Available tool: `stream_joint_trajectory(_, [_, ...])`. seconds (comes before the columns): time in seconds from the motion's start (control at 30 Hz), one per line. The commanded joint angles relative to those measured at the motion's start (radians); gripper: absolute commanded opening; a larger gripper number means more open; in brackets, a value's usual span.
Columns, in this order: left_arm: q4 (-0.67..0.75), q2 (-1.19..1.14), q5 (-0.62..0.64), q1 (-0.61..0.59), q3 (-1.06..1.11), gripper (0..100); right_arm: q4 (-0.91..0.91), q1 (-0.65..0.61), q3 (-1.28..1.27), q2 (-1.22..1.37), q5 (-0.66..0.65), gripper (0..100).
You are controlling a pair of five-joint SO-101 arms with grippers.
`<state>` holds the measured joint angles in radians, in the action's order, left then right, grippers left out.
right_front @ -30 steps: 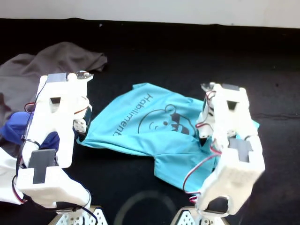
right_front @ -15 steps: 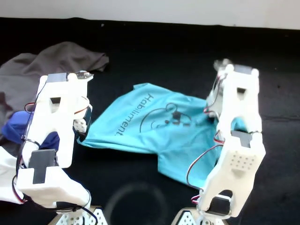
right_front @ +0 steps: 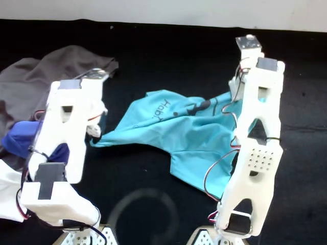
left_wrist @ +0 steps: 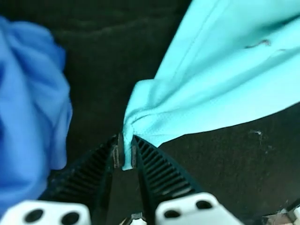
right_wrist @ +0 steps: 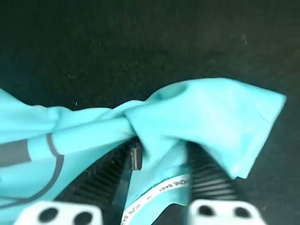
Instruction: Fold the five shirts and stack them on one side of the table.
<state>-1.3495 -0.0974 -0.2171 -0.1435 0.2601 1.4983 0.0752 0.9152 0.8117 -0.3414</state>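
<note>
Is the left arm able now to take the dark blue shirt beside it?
Probably not yet: the left gripper is shut on the teal shirt, though the blue shirt lies close.

The teal shirt (right_front: 173, 135) is bright turquoise, printed with dark grey lettering and a line-drawn cartoon face. The grey shirt (right_front: 36, 76) is plain brownish grey, the blue shirt (right_front: 13, 140) plain royal blue. The counter (right_front: 153, 56) is black. The left arm (right_front: 66, 132) and right arm (right_front: 258, 153) are white with red wires. The left tool (left_wrist: 124, 152) and right tool (right_wrist: 161, 157) are black and ribbed.
</note>
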Motion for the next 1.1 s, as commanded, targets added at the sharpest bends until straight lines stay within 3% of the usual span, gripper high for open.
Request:
stream_joint_trajectory(0.0, [0.034,0.044,0.003,0.051,-0.005,1,0.139,-0.002,0.209,-0.015,0.044,30.3])
stream_joint_trajectory(0.13, [0.031,0.053,0.005,0.062,-0.005,1,0.269,0.008,0.397,-0.018,0.092,30.3])
stream_joint_trajectory(0.33, [-0.008,0.070,0.005,0.059,-0.007,1,0.269,0.035,0.277,-0.137,0.138,30.3])
stream_joint_trajectory(0.57, [-0.100,0.232,0.083,0.068,0.018,1,0.266,-0.030,-0.392,-0.651,0.143,30.3])
stream_joint_trajectory(0.67, [-0.095,0.277,0.089,0.130,0.104,1,0.245,-0.084,-0.731,-0.871,0.138,30.3])
stream_joint_trajectory(0.87, [0.121,0.280,0.087,0.226,0.344,1,0.028,-0.140,-1.333,-1.147,0.052,30.3])
stream_joint_trajectory(1.07, [0.160,0.280,0.087,0.226,0.410,1,-0.153,-0.226,-1.690,-1.230,-0.049,30.3])
